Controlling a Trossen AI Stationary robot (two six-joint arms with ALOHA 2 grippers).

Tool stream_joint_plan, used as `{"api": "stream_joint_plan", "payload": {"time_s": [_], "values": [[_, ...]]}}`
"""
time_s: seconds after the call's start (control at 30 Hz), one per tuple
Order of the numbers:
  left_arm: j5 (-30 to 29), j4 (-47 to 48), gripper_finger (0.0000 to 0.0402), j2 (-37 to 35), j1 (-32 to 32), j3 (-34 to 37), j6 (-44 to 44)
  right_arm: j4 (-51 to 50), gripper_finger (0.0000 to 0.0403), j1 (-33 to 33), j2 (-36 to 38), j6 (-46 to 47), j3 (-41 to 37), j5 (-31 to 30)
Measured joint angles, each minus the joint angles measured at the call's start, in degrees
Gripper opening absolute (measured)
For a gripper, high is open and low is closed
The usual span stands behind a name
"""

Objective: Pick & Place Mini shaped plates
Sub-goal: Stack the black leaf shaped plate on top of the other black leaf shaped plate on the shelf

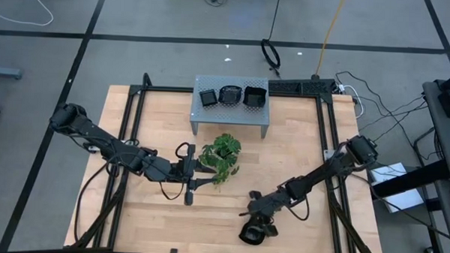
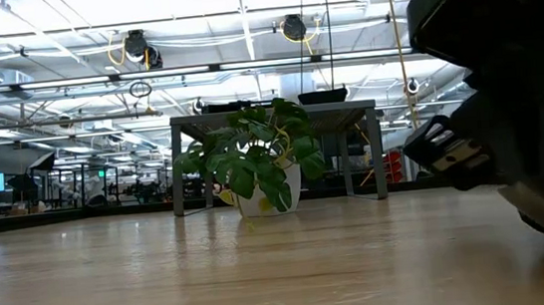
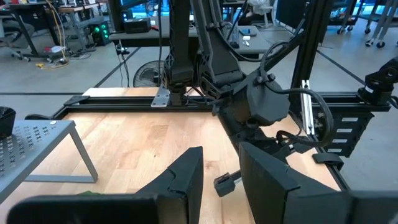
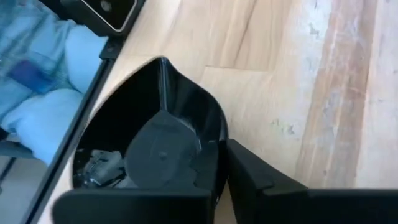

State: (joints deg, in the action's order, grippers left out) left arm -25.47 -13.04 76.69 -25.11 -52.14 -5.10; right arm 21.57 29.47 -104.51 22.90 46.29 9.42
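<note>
High view first: we see our right gripper (image 1: 256, 227) low over the worktop's near edge, a little right of the middle, with a glossy black mini plate (image 1: 251, 234) in it. Our right wrist view shows this plate (image 4: 152, 146) close up, a curved, pointed-rim dish tilted on its side, with one dark finger (image 4: 161, 152) inside the bowl and the other (image 4: 255, 180) outside the rim, so the fingers are clamped on the plate's wall. Beyond the worktop's edge that view catches blue cloth (image 4: 37, 81), blurred.

Our left gripper (image 1: 188, 172) waits over the middle of the worktop, just left of the green plant (image 1: 222, 155) and near its leaves. In the left wrist view its two fingers (image 3: 186, 180) stand spread apart with bare wood between them, grasping nothing.

Three more mini plates sit in a row on the grey perforated shelf (image 1: 233, 112) at the worktop's far edge: a square one (image 1: 209, 97) on the left, a wavy-edged one (image 1: 229, 94) in the middle and a deeper square one (image 1: 254, 96) on the right, each close beside its neighbour.

In the low view the plant (image 2: 254, 169) stands in a white pot in front of the shelf (image 2: 274, 117), and a dark bulk of our right arm (image 2: 506, 90) fills the right side.
</note>
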Motion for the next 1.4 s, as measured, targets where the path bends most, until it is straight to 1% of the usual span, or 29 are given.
{"api": "stream_joint_plan", "payload": {"time_s": [0.1, 0.37, 0.53, 0.6, 0.77, 0.97, 1.1, 1.2, 1.4], "values": [[0.0, 0.0, 0.0108, 0.0, 0.0, 0.0, 0.0, 0.4, 0.0003, -1.1, 0.0, 0.0, 0.0, 1.9], [0.0, 0.0, 0.0108, 0.0, 0.0, 0.0, 0.4, 0.4, 0.0001, -4.4, 0.0, 0.1, 0.0, 4.4], [0.0, -0.7, 0.0108, 0.0, 0.0, 0.0, 1.3, -0.7, 0.0001, -9.5, 0.0, 0.0, 0.0, 4.4], [0.0, -1.1, 0.0108, 0.0, 0.0, 0.0, 2.7, -2.7, 0.0001, -12.2, 0.2, 0.3, 0.1, 4.6], [-0.1, -1.1, 0.0108, 0.0, 0.0, 0.0, 3.9, -11.5, 0.0001, -19.5, 3.0, -0.8, 0.1, 4.6], [-0.1, -0.7, 0.0108, 0.0, 0.0, 0.0, 5.3, -19.7, 0.0001, -25.7, 9.7, -3.0, -0.1, 3.9], [-0.1, 0.1, 0.0108, 0.0, 0.0, 0.0, 5.4, -21.1, 0.0025, -27.2, 14.8, -2.6, 0.1, 4.0], [-0.1, 0.5, 0.0108, 0.0, 0.0, 0.0, 5.4, -22.0, 0.0057, -27.2, 17.9, -3.0, -0.1, 4.0], [0.1, 2.2, 0.0108, 0.0, 0.0, 0.0, 7.9, -24.0, 0.0122, -26.4, 24.4, -7.5, 0.0, 3.9]]}}
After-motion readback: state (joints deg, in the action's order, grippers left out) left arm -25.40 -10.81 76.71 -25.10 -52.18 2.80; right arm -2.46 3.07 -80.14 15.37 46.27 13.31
